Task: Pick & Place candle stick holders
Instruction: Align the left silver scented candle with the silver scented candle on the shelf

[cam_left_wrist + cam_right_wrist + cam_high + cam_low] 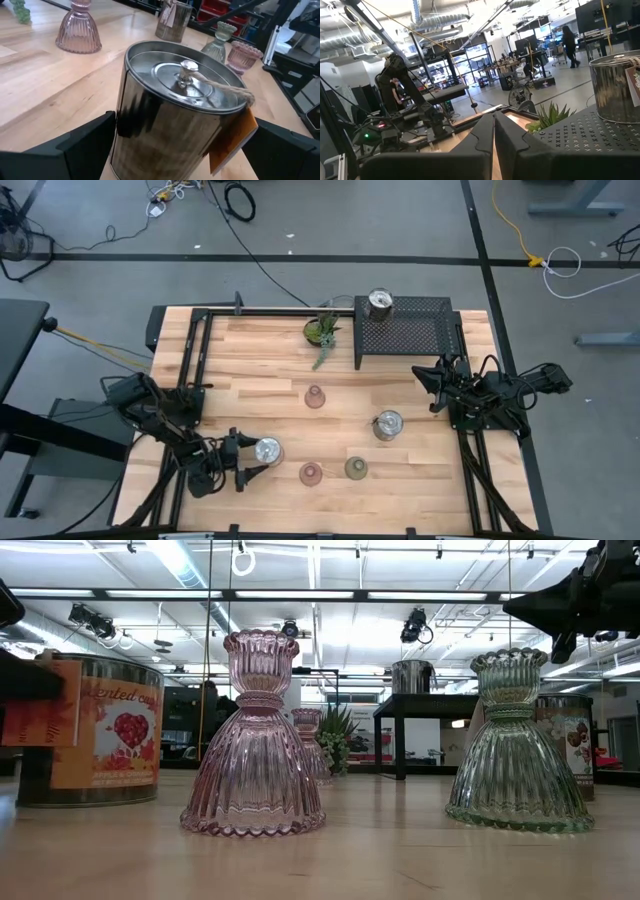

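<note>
Silver candle holder (pixel 175 115) — between open left gripper (pixel 243 462) fingers

I count six holders, all upright. Three are shiny silver tins with knobbed lids – one (pixel 267 449) near my front left corner of the counter (pixel 260 370), sitting between the spread fingers of the left claw (pixel 243 463) with a twine-tied orange tag hanging off it; one (pixel 388 425) right of centre; one (pixel 380 304) up on the black mesh rack (pixel 410 330) at the back. Three are ribbed glass, bell-shaped – a pink one (pixel 314 397) mid-counter, another pink (pixel 310 473) at the front, and the olive-green one (pixel 356 469) just beside it
</note>
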Robot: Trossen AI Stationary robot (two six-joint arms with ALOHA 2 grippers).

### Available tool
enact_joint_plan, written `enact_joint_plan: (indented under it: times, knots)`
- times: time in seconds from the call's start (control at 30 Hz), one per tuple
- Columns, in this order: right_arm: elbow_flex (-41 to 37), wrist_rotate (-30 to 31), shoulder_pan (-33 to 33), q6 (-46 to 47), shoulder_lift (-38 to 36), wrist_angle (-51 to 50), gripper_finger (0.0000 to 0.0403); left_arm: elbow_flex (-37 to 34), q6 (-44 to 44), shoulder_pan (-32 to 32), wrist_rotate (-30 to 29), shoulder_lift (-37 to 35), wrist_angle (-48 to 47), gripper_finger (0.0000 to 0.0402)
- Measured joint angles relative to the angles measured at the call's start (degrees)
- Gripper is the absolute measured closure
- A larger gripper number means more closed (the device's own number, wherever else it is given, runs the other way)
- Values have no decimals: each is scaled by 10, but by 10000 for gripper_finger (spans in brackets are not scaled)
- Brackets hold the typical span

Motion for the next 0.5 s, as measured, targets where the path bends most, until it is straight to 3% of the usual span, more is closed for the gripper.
enact_joint_plan:
  times: [0.5]
  knots:
    - [0,0,0,0,0,0,385,3,-2,23,9,0,-3,2]
